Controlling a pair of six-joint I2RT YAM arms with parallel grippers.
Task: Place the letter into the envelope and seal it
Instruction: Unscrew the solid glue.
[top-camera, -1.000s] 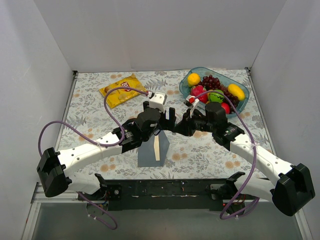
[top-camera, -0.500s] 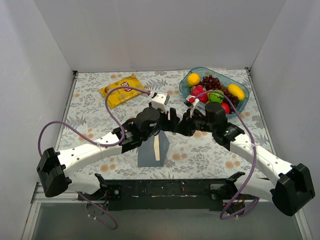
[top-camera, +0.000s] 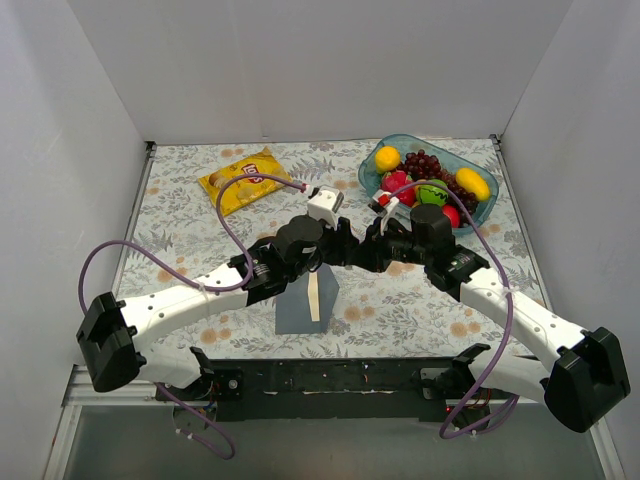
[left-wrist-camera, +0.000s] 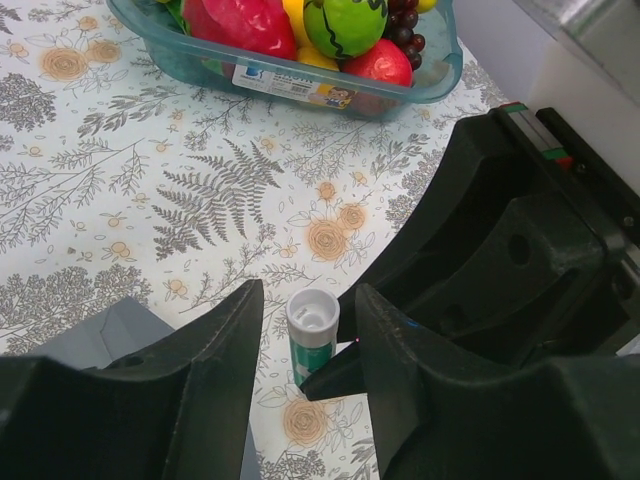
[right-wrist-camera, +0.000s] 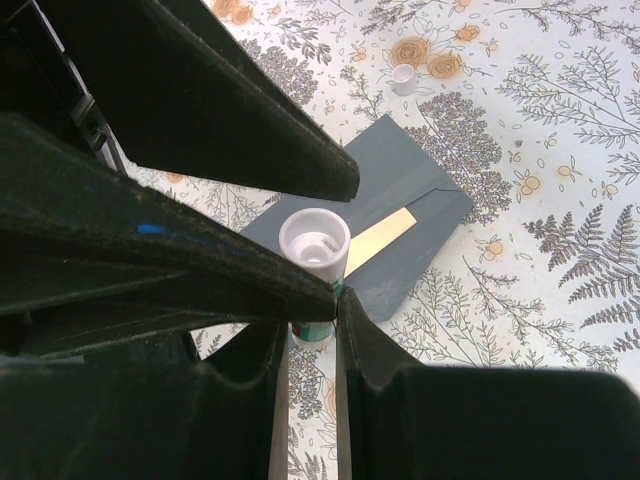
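Observation:
The grey-blue envelope (top-camera: 303, 300) lies flat near the front edge, flap open, with a strip of the cream letter (top-camera: 314, 295) showing in its mouth; both show in the right wrist view, envelope (right-wrist-camera: 420, 190) and letter (right-wrist-camera: 380, 238). My right gripper (right-wrist-camera: 312, 312) is shut on a green and white glue stick (right-wrist-camera: 316, 250), open end up, above the table. My left gripper (left-wrist-camera: 310, 300) is open, its fingers on either side of the glue stick (left-wrist-camera: 312, 340) without touching. In the top view the left gripper (top-camera: 340, 243) and the right gripper (top-camera: 362, 246) meet just beyond the envelope.
A teal bowl (top-camera: 385, 185) of fruit stands at the back right, close behind the right wrist. A yellow crisp bag (top-camera: 245, 180) lies at the back left. A small white cap (right-wrist-camera: 403, 78) lies on the floral cloth beyond the envelope.
My left gripper has moved a little to the right, closing in around the glue stick held by the right gripper. The right arm and the envelope have not moved.

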